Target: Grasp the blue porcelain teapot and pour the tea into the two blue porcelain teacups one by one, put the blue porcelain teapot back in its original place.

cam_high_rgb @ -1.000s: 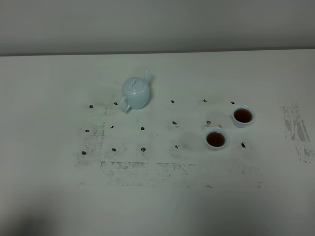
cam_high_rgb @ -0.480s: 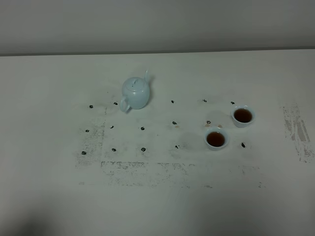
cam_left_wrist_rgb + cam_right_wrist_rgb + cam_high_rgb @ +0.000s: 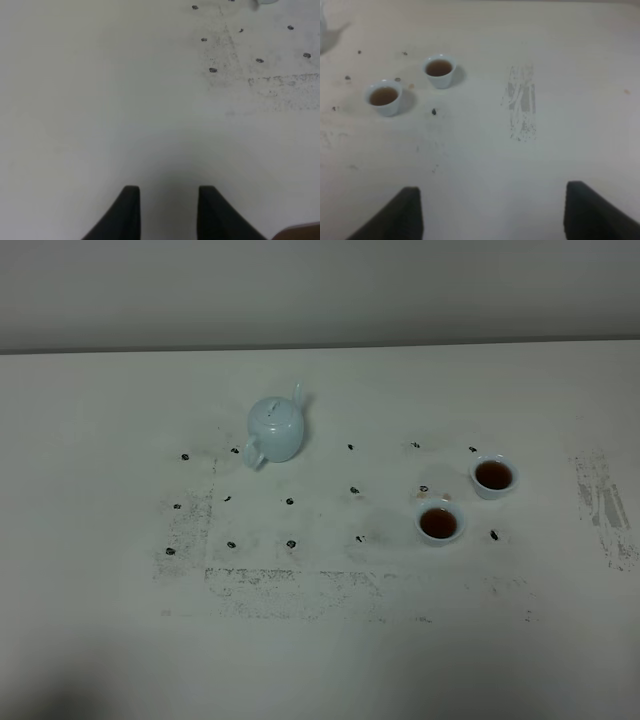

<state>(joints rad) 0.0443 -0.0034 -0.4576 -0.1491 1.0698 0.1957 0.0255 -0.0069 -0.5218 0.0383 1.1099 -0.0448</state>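
Note:
The blue porcelain teapot (image 3: 275, 430) stands upright on the white table, left of centre, lid on, spout toward the back and handle toward the front left. The two blue porcelain teacups (image 3: 439, 523) (image 3: 493, 476) sit to its right, each holding dark tea; the right wrist view shows them too (image 3: 384, 97) (image 3: 439, 70). No arm appears in the exterior view. My left gripper (image 3: 167, 192) hovers over bare table, open, with nothing between its fingers. My right gripper (image 3: 492, 192) is wide open above the table, well short of the cups.
Small dark marker dots (image 3: 290, 502) form a grid on the table between the teapot and the cups. Scuffed grey patches mark the table (image 3: 605, 502) at the right and along the front (image 3: 300, 585). A grey wall runs behind the table's far edge.

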